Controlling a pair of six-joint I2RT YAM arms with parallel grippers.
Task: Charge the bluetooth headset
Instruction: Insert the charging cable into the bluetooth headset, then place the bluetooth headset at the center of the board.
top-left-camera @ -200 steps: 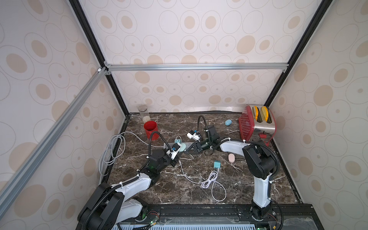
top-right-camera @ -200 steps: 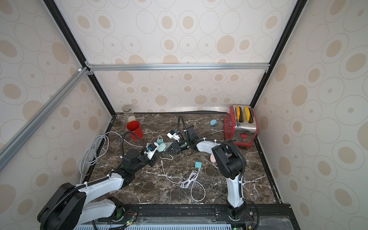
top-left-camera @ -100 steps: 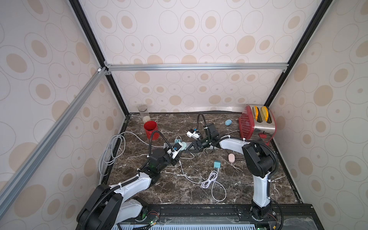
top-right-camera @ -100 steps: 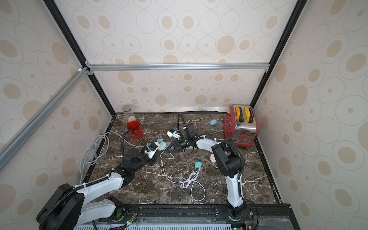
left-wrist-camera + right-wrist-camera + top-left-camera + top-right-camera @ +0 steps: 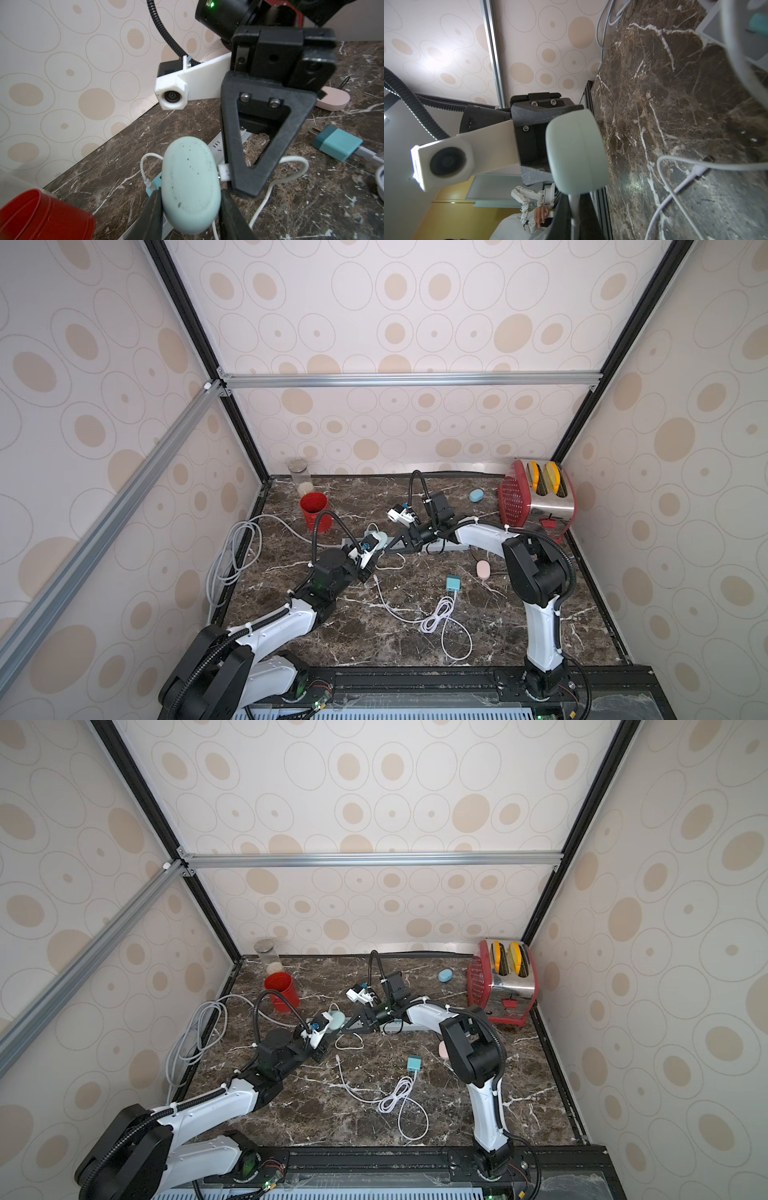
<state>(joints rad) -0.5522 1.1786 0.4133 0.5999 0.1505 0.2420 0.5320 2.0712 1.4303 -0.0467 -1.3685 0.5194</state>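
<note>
Case: mint earbud case (image 5: 187,166), ten o'clock of worktop (image 5: 498,614) centre; probably light, hard, slippery.
Left claw (image 5: 191,204): clenched across its flanks.
Right claw (image 5: 388,549): at plug (image 5: 224,172), three o'clock side; grip cannot be told.
Hold: flanks, port clear.

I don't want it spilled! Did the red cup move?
No. The red cup still stands just in front of the jar in the back corner.
</note>
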